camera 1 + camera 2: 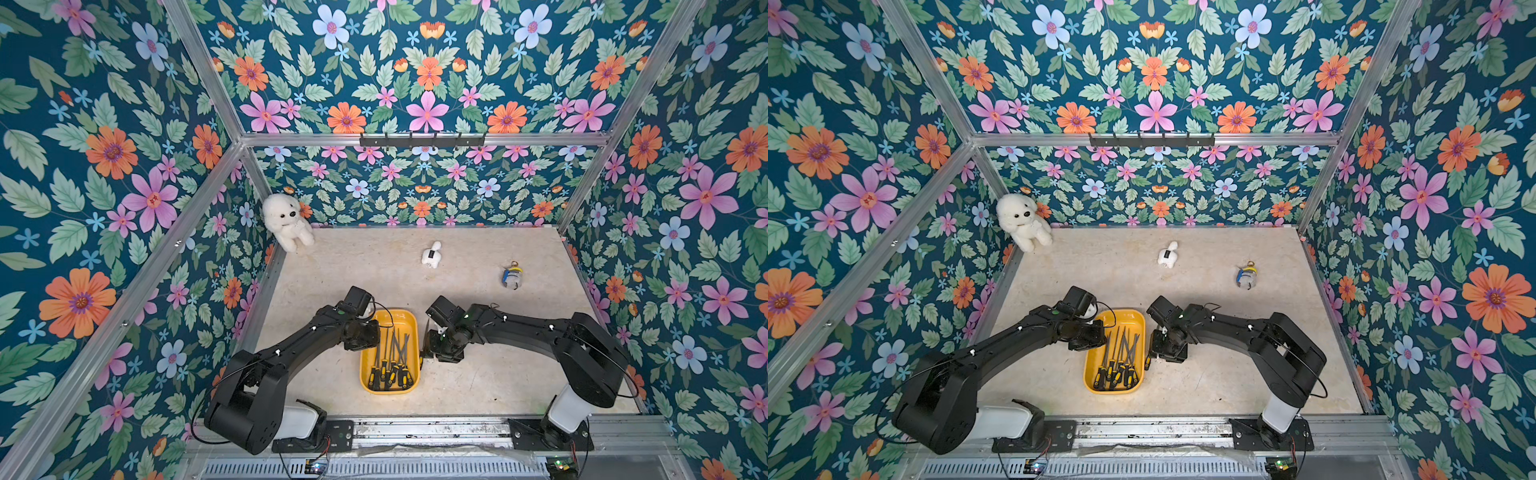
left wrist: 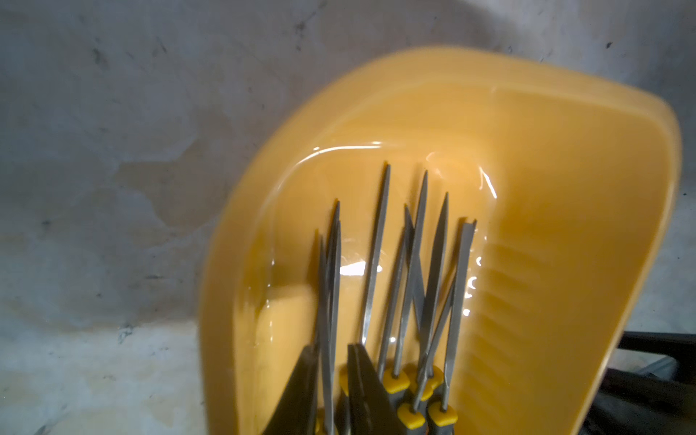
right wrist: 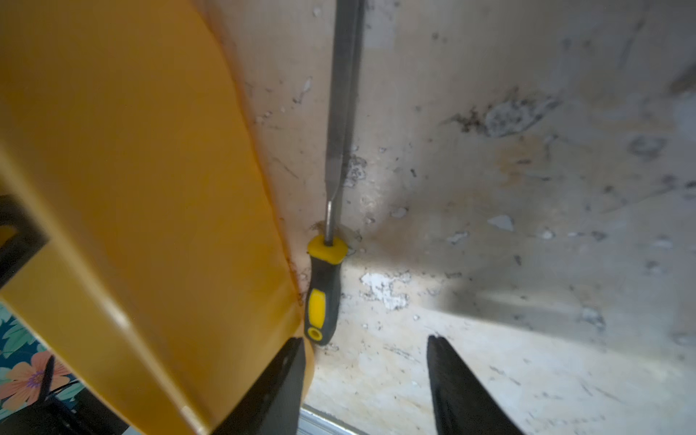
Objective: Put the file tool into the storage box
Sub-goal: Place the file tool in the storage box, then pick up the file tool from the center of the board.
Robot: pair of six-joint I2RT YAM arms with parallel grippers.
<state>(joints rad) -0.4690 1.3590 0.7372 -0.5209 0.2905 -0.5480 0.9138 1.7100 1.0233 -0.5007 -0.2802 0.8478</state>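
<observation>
The yellow storage box lies on the table between the two arms and holds several file tools with black-and-yellow handles. In the left wrist view my left gripper hangs low over the storage box. Its jaws stand slightly apart, with one file's grey blade running between them among the others. One more file tool lies on the table against the box's outer wall. My right gripper is open just behind that file's handle, holding nothing.
A white plush dog sits in the far left corner. A small white toy and a blue-and-grey keychain toy lie further back on the table. A metal rail runs along the front edge.
</observation>
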